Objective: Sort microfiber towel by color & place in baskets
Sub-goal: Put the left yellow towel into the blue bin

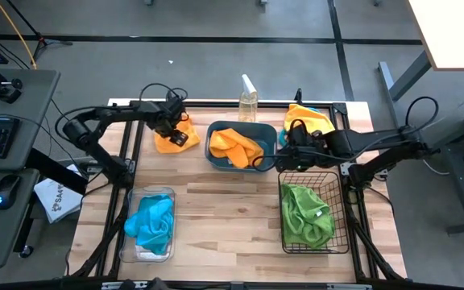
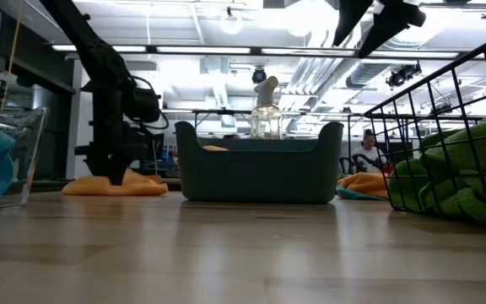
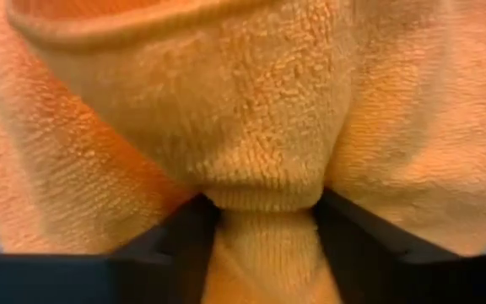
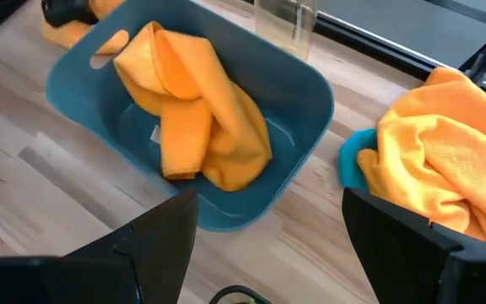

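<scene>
My left gripper (image 1: 177, 134) is down on an orange-yellow towel (image 1: 172, 142) at the table's far left and is closing on it; the same towel (image 2: 115, 187) lies flat on the wood in the low view. My right gripper (image 4: 264, 245) is open and hovers between the dark teal tub (image 1: 216, 153) and the black wire basket (image 1: 341, 211). The tub (image 4: 310, 93) holds an orange-yellow towel (image 4: 194, 118). More orange-yellow cloth (image 1: 308, 119) lies heaped on a sky-blue towel (image 4: 354, 156) at the far right. Lime green towels (image 1: 306, 214) fill the wire basket. Sky-blue towels (image 1: 151, 221) fill the clear bin (image 1: 167, 192). My left gripper is closing on a bunched-up fold of the orange-yellow towel (image 3: 264, 211) between its two fingers (image 3: 184, 241). It comes from above, pointing down. The cloth bulges out past the fingertips, and the rest of the towel lies on the table.
A pale spray bottle (image 1: 248, 100) stands at the far edge, just behind the tub. A desk with a keyboard and a mouse stands left of the table. Bare wood shows in the middle of the table, between the clear bin and the wire basket.
</scene>
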